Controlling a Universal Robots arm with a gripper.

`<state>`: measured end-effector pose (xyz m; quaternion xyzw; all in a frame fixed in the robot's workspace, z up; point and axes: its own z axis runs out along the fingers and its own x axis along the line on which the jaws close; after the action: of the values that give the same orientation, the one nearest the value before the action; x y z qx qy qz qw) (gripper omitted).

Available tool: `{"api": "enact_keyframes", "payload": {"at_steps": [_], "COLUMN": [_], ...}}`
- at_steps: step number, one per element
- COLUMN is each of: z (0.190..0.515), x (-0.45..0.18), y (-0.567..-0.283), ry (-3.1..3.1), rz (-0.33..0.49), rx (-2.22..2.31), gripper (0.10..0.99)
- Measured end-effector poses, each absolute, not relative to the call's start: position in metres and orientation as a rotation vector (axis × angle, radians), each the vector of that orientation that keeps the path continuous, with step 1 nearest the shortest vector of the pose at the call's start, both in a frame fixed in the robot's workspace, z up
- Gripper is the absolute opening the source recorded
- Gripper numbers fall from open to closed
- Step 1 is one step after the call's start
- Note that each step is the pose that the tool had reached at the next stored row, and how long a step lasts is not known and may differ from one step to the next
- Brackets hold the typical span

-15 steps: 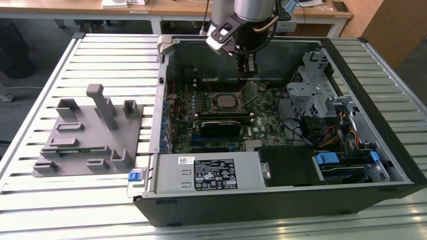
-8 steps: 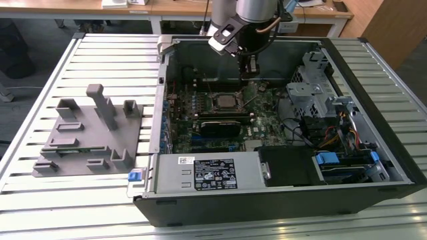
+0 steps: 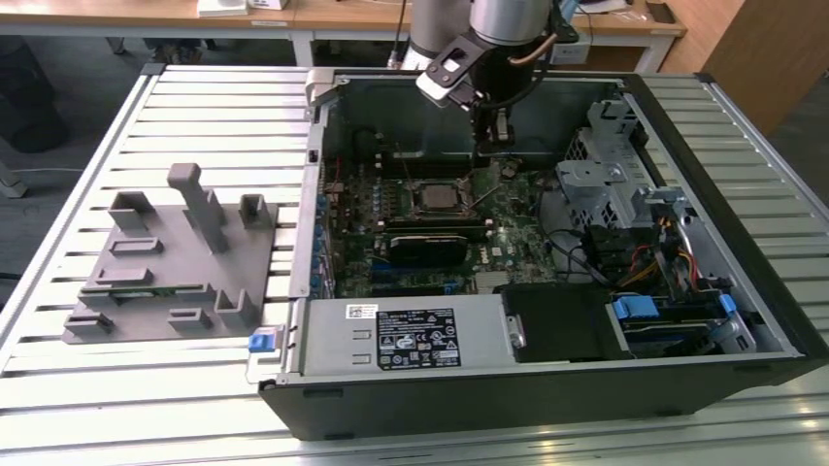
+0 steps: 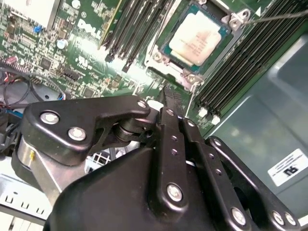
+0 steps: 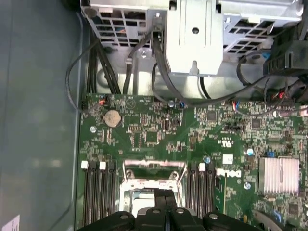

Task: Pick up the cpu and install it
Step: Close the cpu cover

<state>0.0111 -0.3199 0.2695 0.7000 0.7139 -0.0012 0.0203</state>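
The cpu (image 3: 441, 197) lies flat in the dark socket frame (image 3: 438, 182) on the green motherboard (image 3: 518, 233) inside the open computer case (image 3: 545, 388). In the second wrist view the cpu (image 4: 197, 41) shows a pale silvery top, with the metal frame (image 4: 161, 57) around it. My gripper (image 3: 496, 146) hangs over the board just beyond the socket, apart from the chip. Its black fingers (image 5: 165, 196) are pressed together with nothing between them. In the second wrist view the fingertips (image 4: 171, 96) end short of the socket's edge.
A grey plastic fixture (image 3: 169, 262) with upright posts stands on the slatted table at the exterior view's left. Inside the case are a metal drive cage (image 3: 609, 175), loose cables (image 5: 159, 62), memory slots (image 4: 139, 24), a finned heatsink (image 5: 279, 175) and a labelled metal box (image 3: 402, 335).
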Motion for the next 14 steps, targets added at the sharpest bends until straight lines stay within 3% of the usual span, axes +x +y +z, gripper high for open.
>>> {"api": "enact_keyframes", "payload": {"at_steps": [14], "z": [0.268], "x": [0.033], "y": [-0.315], "ry": [2.212], "rz": [-0.008], "rx": [2.169], "gripper": [0.106]}}
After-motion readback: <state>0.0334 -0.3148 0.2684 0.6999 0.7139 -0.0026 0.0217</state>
